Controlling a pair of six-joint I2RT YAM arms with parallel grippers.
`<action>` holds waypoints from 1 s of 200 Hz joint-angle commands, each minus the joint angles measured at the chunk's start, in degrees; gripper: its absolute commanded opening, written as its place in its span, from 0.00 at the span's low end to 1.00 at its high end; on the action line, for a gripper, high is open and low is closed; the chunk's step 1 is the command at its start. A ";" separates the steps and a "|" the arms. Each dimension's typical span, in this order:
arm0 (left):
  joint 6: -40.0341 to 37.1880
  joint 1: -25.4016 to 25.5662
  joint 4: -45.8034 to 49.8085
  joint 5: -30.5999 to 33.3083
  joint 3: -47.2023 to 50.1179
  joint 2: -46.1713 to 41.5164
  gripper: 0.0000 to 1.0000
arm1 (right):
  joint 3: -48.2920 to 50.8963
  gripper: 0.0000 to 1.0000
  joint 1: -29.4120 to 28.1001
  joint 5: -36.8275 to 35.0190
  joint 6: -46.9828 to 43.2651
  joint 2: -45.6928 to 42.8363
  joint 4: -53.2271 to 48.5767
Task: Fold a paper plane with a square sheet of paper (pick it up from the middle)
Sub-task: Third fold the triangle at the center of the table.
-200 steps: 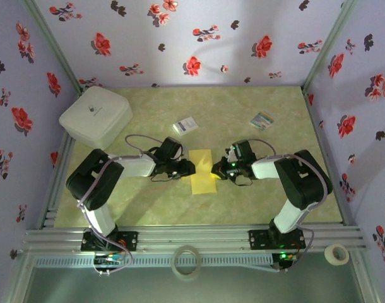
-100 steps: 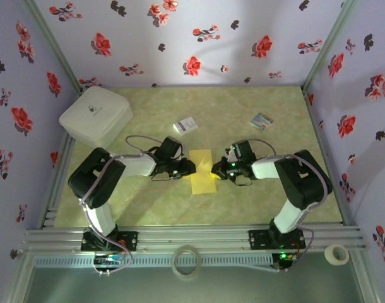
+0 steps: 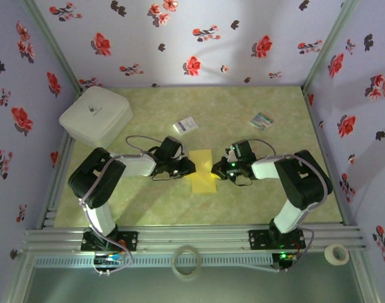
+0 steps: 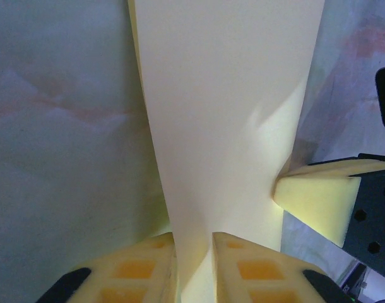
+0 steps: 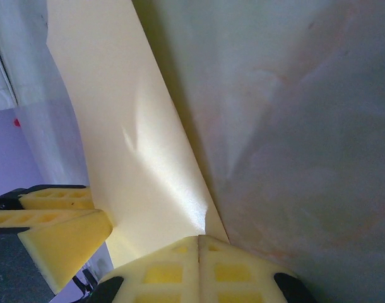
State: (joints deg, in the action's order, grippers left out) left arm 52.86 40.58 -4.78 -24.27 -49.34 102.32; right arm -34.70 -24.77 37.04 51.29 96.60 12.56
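Left end effector (image 4: 192, 246) pinches a hump at the left edge of the square sheet of paper (image 4: 230, 95) on the surface (image 3: 243, 113); my right end effector (image 5: 199, 243), pressed together, nips its right edge. I think I'm mid-fold. Next I must let go of the right edge. Far left of the sheet, a shut white box (image 3: 94, 115) hides its inside.

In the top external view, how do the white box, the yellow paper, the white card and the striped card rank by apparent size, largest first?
1. white box
2. yellow paper
3. white card and striped card: about alike, so not ranked
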 commanded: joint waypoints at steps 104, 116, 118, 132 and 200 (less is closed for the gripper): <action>1.83 -1.78 -1.47 -1.06 3.06 -4.85 0.03 | 0.71 0.29 -0.34 -4.39 -1.73 -6.22 -3.77; 1.72 -2.08 -0.75 -1.12 3.33 -5.52 0.03 | 0.23 0.31 -0.74 -5.45 -3.64 -8.25 -5.69; 1.72 -2.15 -0.58 -1.10 3.43 -5.68 0.03 | 0.11 0.31 -0.92 -5.72 -4.17 -8.68 -6.05; 1.67 -2.51 0.66 -1.21 3.59 -6.29 0.03 | -0.94 0.33 -2.72 -8.63 -7.50 -11.40 -9.64; 1.63 -3.22 1.14 -1.72 4.43 -7.64 0.03 | 3.50 0.41 -22.99 -32.66 -32.52 -25.28 -5.48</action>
State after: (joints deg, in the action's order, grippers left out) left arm 53.93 37.80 -4.38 -24.75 -45.74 95.98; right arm -34.22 -41.74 15.81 32.32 74.96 3.44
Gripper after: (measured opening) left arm 0.046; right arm 0.382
